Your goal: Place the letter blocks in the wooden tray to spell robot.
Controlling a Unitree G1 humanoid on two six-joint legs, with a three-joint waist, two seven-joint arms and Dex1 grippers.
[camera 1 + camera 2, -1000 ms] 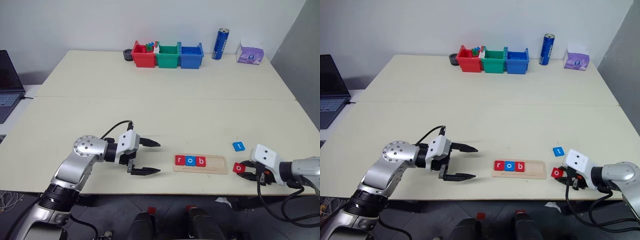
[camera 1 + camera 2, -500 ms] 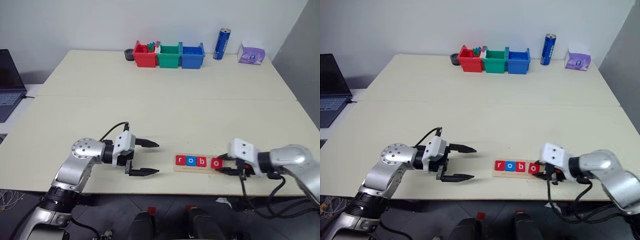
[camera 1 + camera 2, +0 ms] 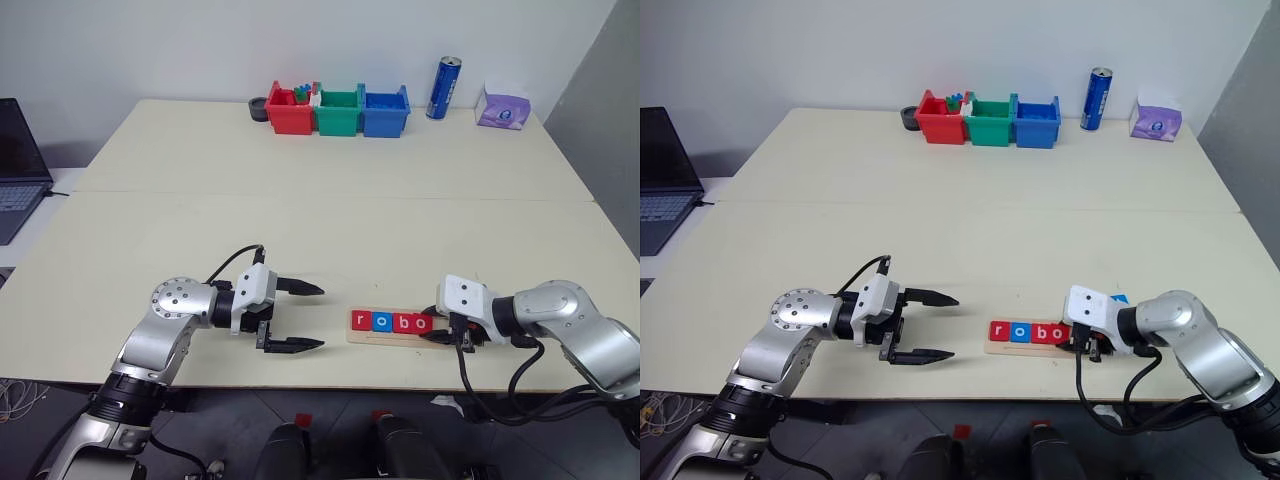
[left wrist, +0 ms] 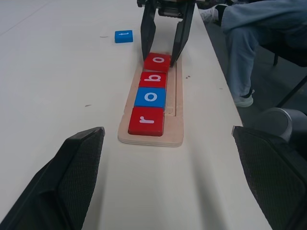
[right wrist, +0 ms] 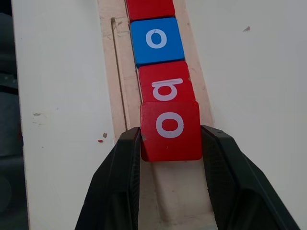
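right gripper [image 5: 170, 143] clamped on red "o" block [image 5: 170, 129], over wooden tray [image 4: 176, 103] | fourth slot, butting "b" [image 5: 165, 88], possibly not seated | blue "t" block [image 4: 123, 36] at tray's 1 o'clock, nearer right arm | left gripper [image 3: 292, 316] spread, empty, at tray's 9 o'clock

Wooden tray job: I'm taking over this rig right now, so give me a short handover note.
Left tool: open, holding nothing, beside the tray's left end.
Right tool: shut on the red o block, at the fourth slot against the red b block.
Wooden tray: r, o, b seated in a row.
Blue t block: loose on the table beyond the tray.
Still to do: release the o, then place the t last.
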